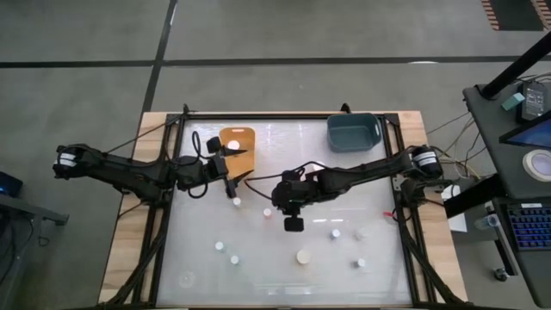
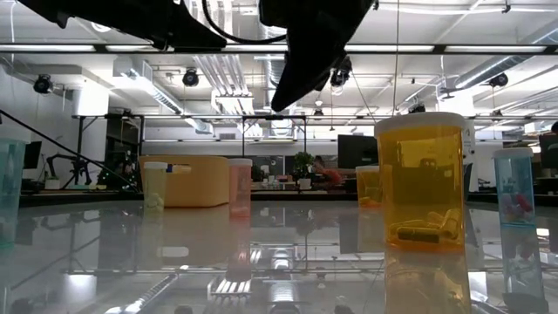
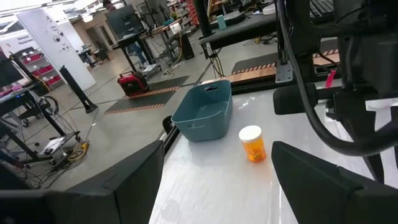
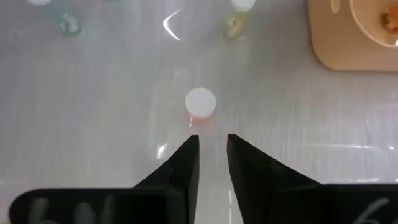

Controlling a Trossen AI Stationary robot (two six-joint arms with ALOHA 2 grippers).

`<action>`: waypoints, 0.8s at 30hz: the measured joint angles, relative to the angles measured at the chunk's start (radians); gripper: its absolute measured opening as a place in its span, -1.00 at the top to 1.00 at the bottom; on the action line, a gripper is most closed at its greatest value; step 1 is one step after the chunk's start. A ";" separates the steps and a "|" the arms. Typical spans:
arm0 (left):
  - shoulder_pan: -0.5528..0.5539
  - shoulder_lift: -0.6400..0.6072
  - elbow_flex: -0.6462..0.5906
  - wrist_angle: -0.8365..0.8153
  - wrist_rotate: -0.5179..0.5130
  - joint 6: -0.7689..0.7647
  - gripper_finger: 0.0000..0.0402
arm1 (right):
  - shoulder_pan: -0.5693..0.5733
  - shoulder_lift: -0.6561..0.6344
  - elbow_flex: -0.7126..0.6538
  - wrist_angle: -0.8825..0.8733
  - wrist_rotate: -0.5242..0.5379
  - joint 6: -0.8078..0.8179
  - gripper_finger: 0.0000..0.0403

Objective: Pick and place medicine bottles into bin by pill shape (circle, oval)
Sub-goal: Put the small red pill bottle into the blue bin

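Several small medicine bottles with white caps stand upright on the white table (image 1: 379, 275). A pink one (image 1: 267, 211) also shows in the right wrist view (image 4: 201, 104). My right gripper (image 1: 282, 207) (image 4: 211, 142) hovers above the table just short of it, fingers a narrow gap apart and empty. My left gripper (image 1: 230, 166) (image 3: 217, 168) is open and empty by the near edge of the orange bin (image 1: 238, 140), which holds one capped bottle (image 1: 232, 146). An orange bottle (image 3: 252, 144) stands before the blue bin (image 3: 203, 112).
The blue bin (image 1: 353, 131) sits at the far right of the table. Loose bottles stand toward the near edge, among them one (image 1: 303, 256), one (image 1: 335, 233) and one (image 1: 219, 246). A large orange bottle (image 2: 419, 183) holding oblong pills stands close to the low camera.
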 joint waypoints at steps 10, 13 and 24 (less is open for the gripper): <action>0.000 0.000 -0.001 0.004 0.000 0.004 -0.40 | 0.000 0.077 0.001 0.117 0.000 0.008 0.07; 0.000 0.000 -0.001 0.005 0.000 0.004 -0.40 | 0.000 0.105 0.001 0.144 0.000 -0.002 -0.06; 0.000 0.000 -0.001 0.007 0.000 0.004 -0.40 | 0.000 0.179 0.001 0.203 0.008 -0.002 -0.15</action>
